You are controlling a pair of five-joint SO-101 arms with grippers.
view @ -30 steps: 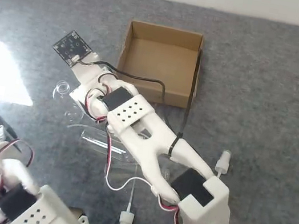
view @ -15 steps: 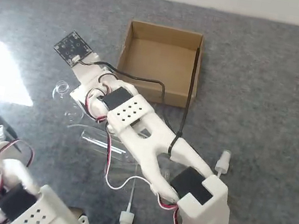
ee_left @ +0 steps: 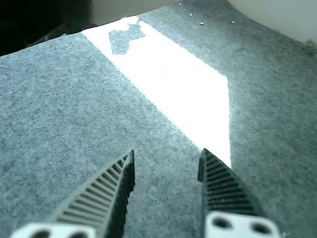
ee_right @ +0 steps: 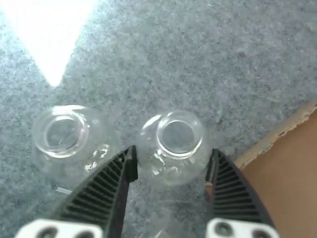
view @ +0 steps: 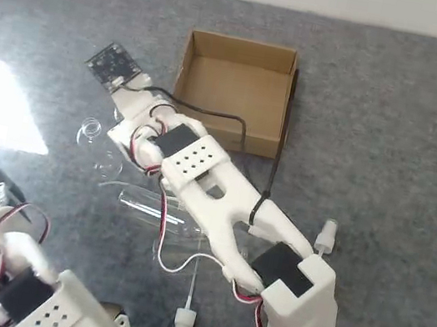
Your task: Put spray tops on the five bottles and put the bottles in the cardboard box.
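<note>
Bottle (ee_right: 177,141) beside second bottle (ee_right: 67,136), near box (ee_right: 287,168)

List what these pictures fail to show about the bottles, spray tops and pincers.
- High view: the right arm covers most of the clear bottles, so five cannot be counted.
- High view: two spray tops show; others may lie under that arm.
- Right wrist view: the picture's edge cuts off the cardboard box.
- Right wrist view: whether the right pincer touches the bottle between its fingers is unclear.
</note>
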